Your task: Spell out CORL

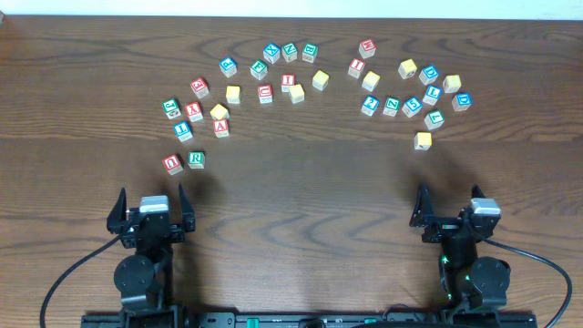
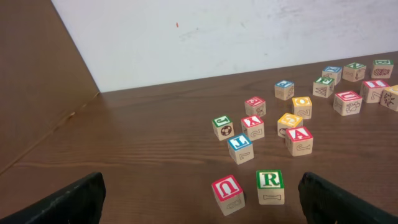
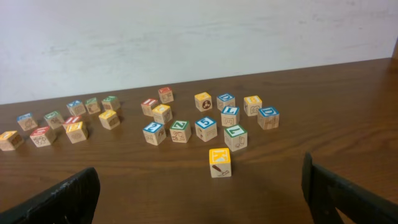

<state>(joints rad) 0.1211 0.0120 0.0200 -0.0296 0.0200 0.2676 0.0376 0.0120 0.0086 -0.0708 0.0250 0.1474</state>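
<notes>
While left hand (image 1: 153, 194) and right hand (image 1: 448, 196) hover spread wide and empty near-side, no letter's placed yet, so first comes a reach, perhaps for the green R cube (image 1: 196, 159).

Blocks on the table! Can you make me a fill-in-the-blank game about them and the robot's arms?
1. The green R block sits right next to a U block whose letter is coloured ___.
2. In the right wrist view, the block closest to the camera has a ___ top.
3. The left gripper and the right gripper both have their jaws ___, with nothing between them.
Missing words: red; yellow; open.
</notes>
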